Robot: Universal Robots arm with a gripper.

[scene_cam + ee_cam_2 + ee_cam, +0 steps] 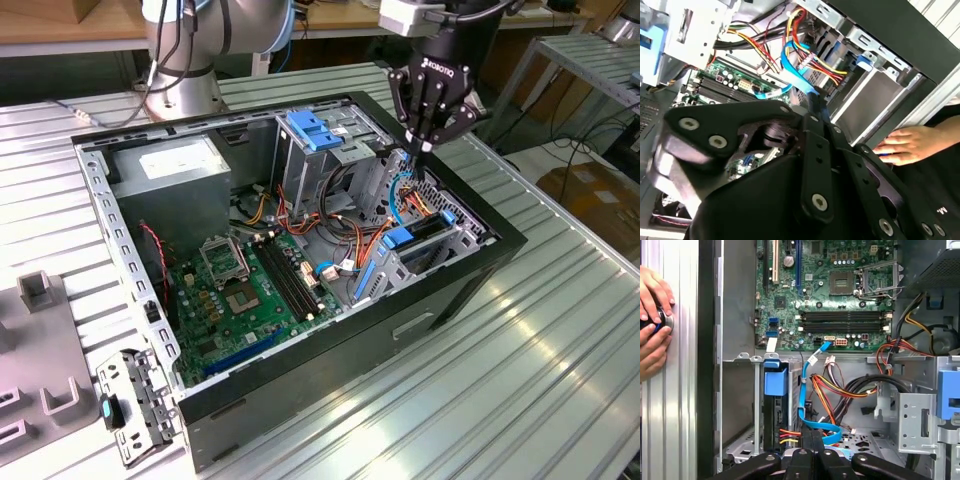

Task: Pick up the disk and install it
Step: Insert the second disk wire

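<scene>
The gripper [422,150] hangs over the far right corner of the open computer case [400,330] as the exterior view shows it, pointing straight down into the cable tangle. Its fingers are drawn right together, tip against tip, and in the second wrist view they [816,102] sit just beside the flat blue data cable [795,75]; whether they pinch anything, I cannot tell. The disk [425,232] stands on edge in the drive cage at the exterior view's right end of the case, its blue rail showing on top, just below and nearer than the gripper. In the first wrist view the disk [772,415] sits edge-on in its slot under a blue tab, with red and yellow wires running to its lower end. The motherboard [240,300] lies flat on the case floor, the grey power-supply box [180,175] is in the far left corner, and a blue bracket [315,130] tops the metal cage at the far side. A person's hand [652,315] rests on the ribbed metal table [520,380] outside the case wall, cupped around a small dark object.
</scene>
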